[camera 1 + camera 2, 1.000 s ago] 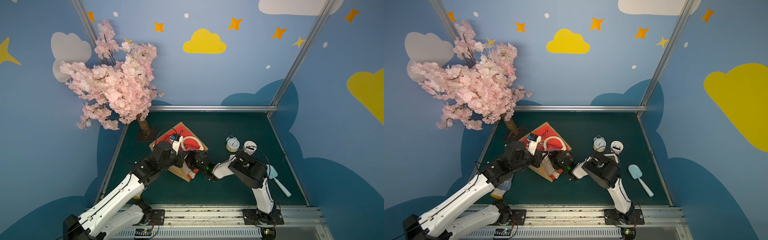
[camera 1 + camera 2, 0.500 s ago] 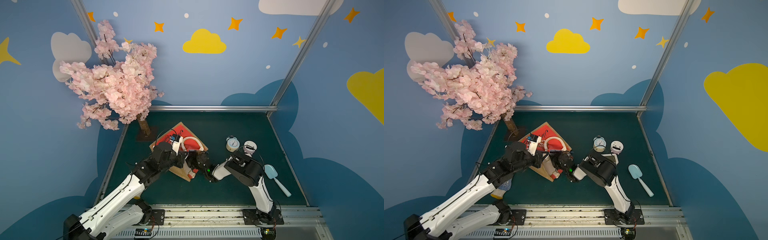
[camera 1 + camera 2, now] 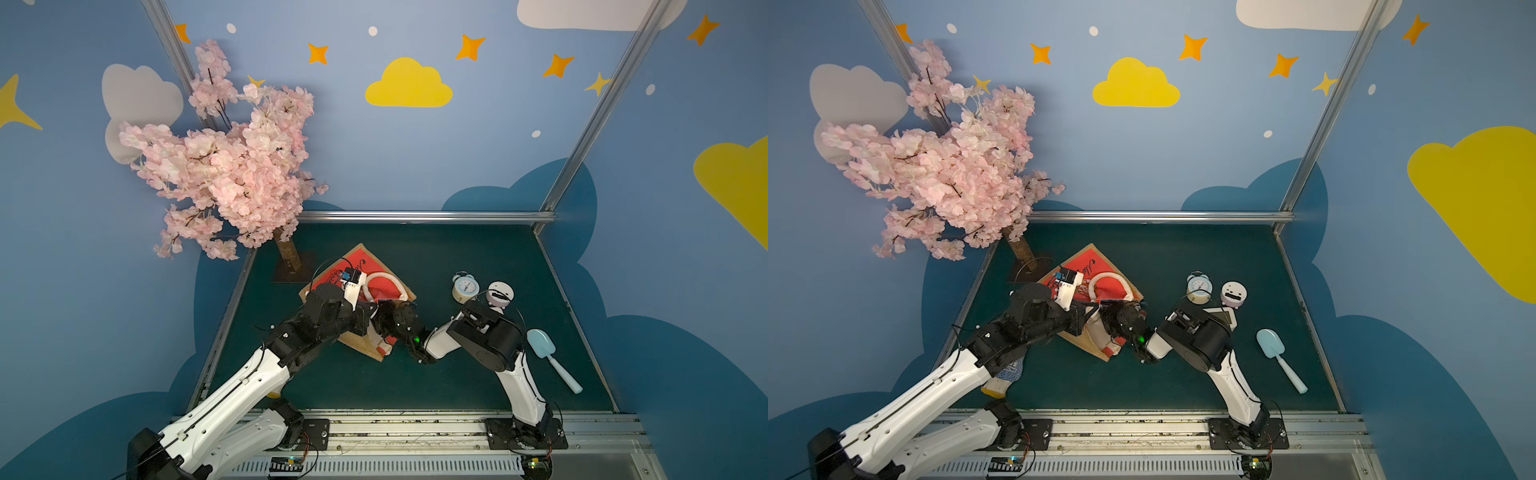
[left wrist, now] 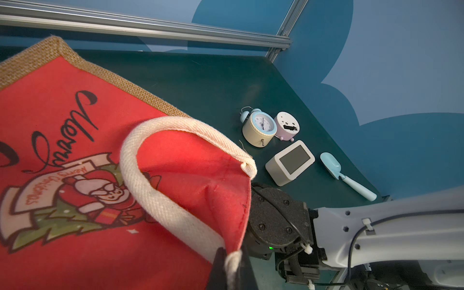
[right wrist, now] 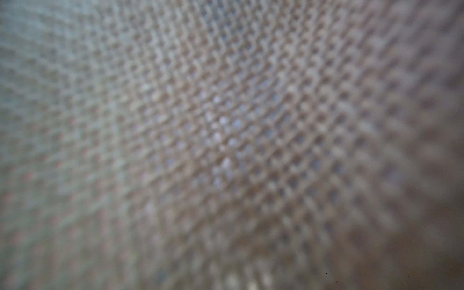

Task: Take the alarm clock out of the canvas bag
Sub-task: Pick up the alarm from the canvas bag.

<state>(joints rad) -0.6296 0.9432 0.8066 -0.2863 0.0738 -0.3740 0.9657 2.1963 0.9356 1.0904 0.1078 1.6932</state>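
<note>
Light: even, soft shadows.
Top views: edges bowed.
Right wrist: canvas bag (image 5: 232, 145) weave blurred (too close).

The right elbow (image 3: 486, 345) has swung slightly toward the canvas bag (image 3: 359, 261).

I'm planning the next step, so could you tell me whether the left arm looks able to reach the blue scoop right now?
Probably not: the left hand is shut on the edge of the bag, and the right arm lies between it and the scoop.
</note>
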